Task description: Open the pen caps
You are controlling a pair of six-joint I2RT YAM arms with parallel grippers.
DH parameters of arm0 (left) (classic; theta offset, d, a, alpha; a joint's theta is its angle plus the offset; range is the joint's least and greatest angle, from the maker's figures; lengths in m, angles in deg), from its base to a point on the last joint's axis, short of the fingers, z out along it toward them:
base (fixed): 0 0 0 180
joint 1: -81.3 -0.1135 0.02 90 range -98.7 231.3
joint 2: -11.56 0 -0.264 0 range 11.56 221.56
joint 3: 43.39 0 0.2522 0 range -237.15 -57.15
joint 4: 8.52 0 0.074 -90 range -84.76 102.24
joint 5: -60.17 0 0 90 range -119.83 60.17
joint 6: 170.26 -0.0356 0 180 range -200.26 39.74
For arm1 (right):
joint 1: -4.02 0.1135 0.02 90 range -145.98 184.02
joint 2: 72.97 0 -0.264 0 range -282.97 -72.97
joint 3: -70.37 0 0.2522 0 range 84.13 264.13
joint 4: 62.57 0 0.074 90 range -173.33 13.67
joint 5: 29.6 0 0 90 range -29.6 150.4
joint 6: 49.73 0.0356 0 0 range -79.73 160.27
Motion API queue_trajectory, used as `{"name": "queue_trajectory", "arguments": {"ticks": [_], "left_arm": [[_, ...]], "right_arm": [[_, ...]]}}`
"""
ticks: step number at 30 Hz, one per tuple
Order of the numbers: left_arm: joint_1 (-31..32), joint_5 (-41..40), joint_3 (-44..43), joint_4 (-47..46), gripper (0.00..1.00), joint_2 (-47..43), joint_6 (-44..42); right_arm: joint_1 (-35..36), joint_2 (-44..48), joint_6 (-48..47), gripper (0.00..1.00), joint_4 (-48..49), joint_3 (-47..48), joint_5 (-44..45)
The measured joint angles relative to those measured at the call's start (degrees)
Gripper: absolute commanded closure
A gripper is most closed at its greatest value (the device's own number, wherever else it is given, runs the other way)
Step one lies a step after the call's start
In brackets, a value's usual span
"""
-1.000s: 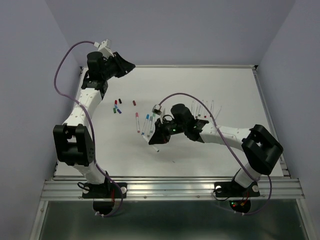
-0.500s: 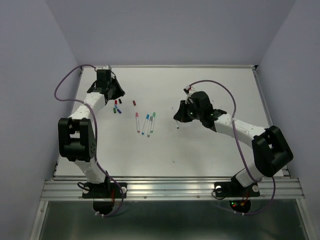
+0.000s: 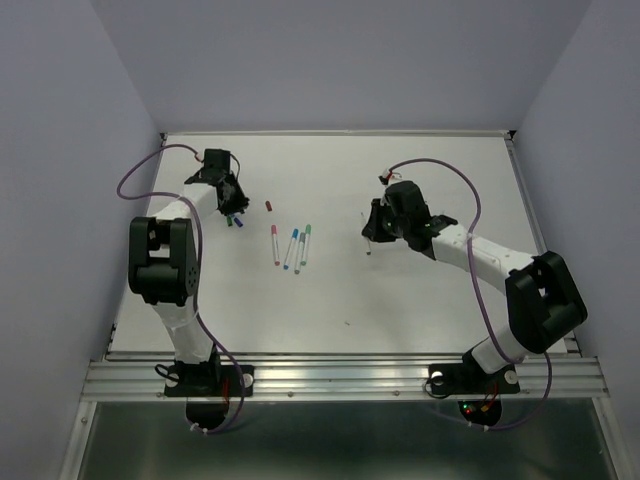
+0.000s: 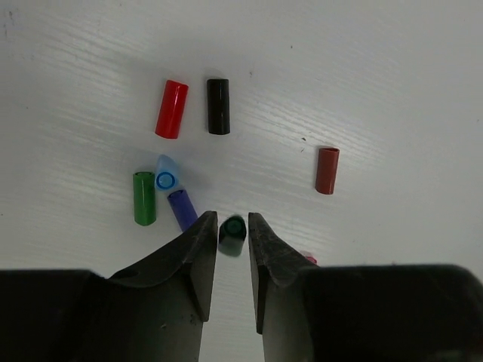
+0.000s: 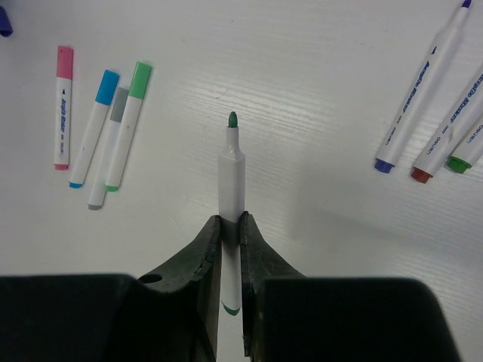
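My left gripper (image 4: pixel 232 219) hangs over a cluster of pen caps at the back left (image 3: pixel 232 200). Its jaws stand a little apart, and a dark green cap (image 4: pixel 232 234) shows blurred just past the tips. Near it lie red (image 4: pixel 171 108), black (image 4: pixel 218 106), brown (image 4: pixel 327 170), green (image 4: pixel 144 197), light blue (image 4: pixel 166 178) and purple (image 4: pixel 182 209) caps. My right gripper (image 5: pixel 231 220) is shut on an uncapped green-tipped pen (image 5: pixel 232 166), held above the table right of centre (image 3: pixel 370 240).
Several capped pens lie side by side mid-table: pink (image 5: pixel 63 105), blue (image 5: pixel 93 124), grey (image 5: pixel 108 147) and green (image 5: pixel 128 121); they also show in the top view (image 3: pixel 291 248). Three uncapped pens (image 5: pixel 423 87) lie to the right. The table's back rail (image 3: pixel 340 132) is beyond.
My left gripper has come down from the back left corner to just over the cap cluster. My right arm has carried the green pen from the capped pens toward the right.
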Motion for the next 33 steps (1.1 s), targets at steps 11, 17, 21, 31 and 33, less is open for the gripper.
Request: {"name": "queue_trajectory", "arguments": {"ticks": [11, 17, 21, 31, 33], "left_arm": [[0.0, -1.25, -0.52, 0.22, 0.48, 1.11, -0.28], [0.0, -0.31, -0.5, 0.22, 0.39, 1.03, -0.59], [0.0, 1.4, -0.26, 0.15, 0.22, -1.44, -0.9], [0.0, 7.52, 1.97, -3.37, 0.01, -13.94, -2.01], [0.0, 8.28, 2.1, -4.11, 0.01, -15.1, -2.1]], "right_arm": [[-0.55, -0.02, 0.0, 0.99, -1.11, 0.13, 1.46], [-1.68, -0.02, 0.24, 0.99, -3.19, 0.31, 5.92], [-2.67, -0.02, 0.79, 0.99, -5.51, 1.18, 11.21], [-6.21, -4.63, -0.07, 0.97, -8.44, 6.67, 19.54], [-6.84, -7.67, -0.76, 0.97, -8.68, 9.49, 19.91]]}}
